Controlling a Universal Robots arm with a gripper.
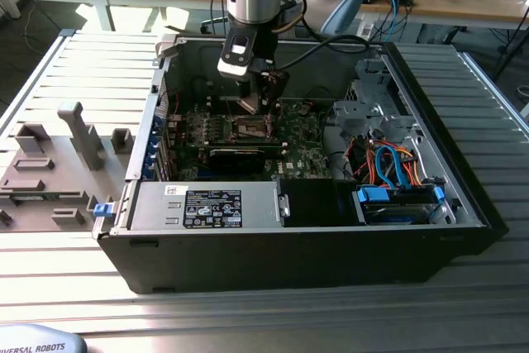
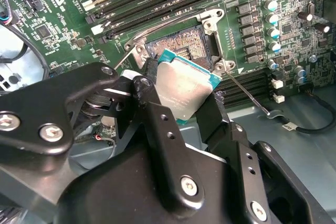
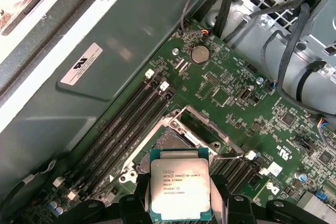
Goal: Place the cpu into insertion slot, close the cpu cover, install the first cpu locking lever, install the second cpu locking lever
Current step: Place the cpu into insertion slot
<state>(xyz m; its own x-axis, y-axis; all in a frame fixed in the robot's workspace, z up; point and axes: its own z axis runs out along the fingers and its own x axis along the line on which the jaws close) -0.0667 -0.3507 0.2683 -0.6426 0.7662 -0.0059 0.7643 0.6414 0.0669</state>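
Grips the cpu (image 2: 185, 90) by two opposite edges, silver top up, between the black fingers (image 2: 157, 124) of the gripper (image 2: 181, 99), closed on the chip. Hangs it over the near edge of the insertion slot (image 2: 181, 43), not yet seated. Looks tilted against the board in the second wrist view; cannot tell whether a corner touches the rim. Reads the same in the first wrist view, with the cpu (image 3: 180, 190) overlapping one side of the insertion slot (image 3: 167, 142) and most of the dark pin field uncovered. Leaves the cpu cover (image 3: 210, 125) swung up off the slot, and a thin wire locking lever (image 2: 247, 92) lying out beside the socket, apparently unlatched. Sits in the upper middle of the exterior view, with the gripper (image 1: 252, 95) low inside the open computer case (image 1: 463, 204), over the green motherboard (image 1: 302, 159). To do this step well, probably:

- level the chip with the socket before lowering;
- square its edges to the rim;
- match the corner mark and notches;
- come straight down without sliding;
- use no force, for fear of bending pins.

Worth minding clearance to the raised cover as well.
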